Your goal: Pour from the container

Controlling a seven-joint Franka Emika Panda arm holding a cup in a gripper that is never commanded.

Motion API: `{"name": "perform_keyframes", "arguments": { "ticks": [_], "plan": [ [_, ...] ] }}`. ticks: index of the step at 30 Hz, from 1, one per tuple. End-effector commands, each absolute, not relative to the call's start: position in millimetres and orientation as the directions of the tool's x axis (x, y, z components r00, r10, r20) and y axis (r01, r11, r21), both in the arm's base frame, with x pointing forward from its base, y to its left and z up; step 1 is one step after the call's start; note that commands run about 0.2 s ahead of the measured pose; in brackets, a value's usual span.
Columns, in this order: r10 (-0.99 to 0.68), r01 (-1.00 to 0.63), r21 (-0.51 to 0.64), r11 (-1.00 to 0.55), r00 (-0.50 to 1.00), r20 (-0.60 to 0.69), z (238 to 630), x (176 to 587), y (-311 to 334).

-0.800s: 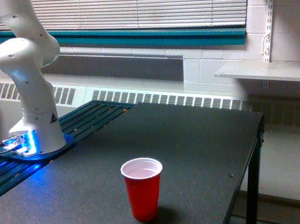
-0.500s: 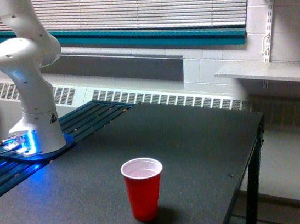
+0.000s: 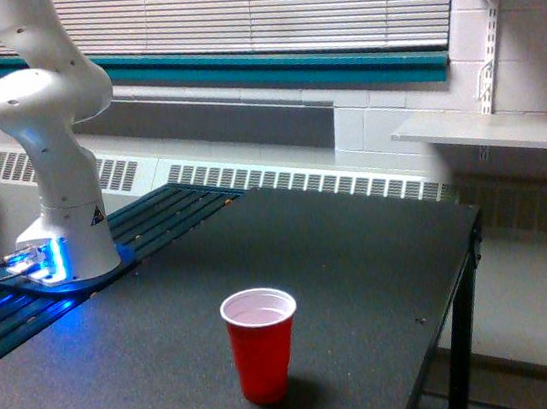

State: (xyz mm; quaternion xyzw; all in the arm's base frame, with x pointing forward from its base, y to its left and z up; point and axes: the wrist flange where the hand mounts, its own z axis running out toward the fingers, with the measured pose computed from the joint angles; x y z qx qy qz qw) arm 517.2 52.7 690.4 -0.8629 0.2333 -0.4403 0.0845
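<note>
The container is out of view, and so is my gripper; only the white base and lower links of the arm (image 3: 52,143) show at the exterior view's left, rising past the top edge. A red plastic cup (image 3: 262,343) with a white inside stands upright on the dark table (image 3: 342,266), near its front.
The arm's base sits on a blue-lit mount (image 3: 45,270) over dark slats at the left. The table's right edge (image 3: 469,270) drops to the floor. White shelves (image 3: 490,125) hang on the wall at the right. Window blinds and a radiator grille run along the back.
The arm's upper link has shifted very slightly to the left. The red cup has not moved.
</note>
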Motion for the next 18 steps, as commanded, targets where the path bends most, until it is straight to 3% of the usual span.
{"name": "perform_keyframes", "arguments": {
  "ticks": [1, 18],
  "plan": [
    [-0.542, -0.417, -0.368, -0.831, 0.462, 0.702, 673.5, 500.9, 14.3],
    [-0.596, -0.538, -0.323, -0.779, 0.474, 0.648, 598.4, 456.2, -61.9]
  ]
}}
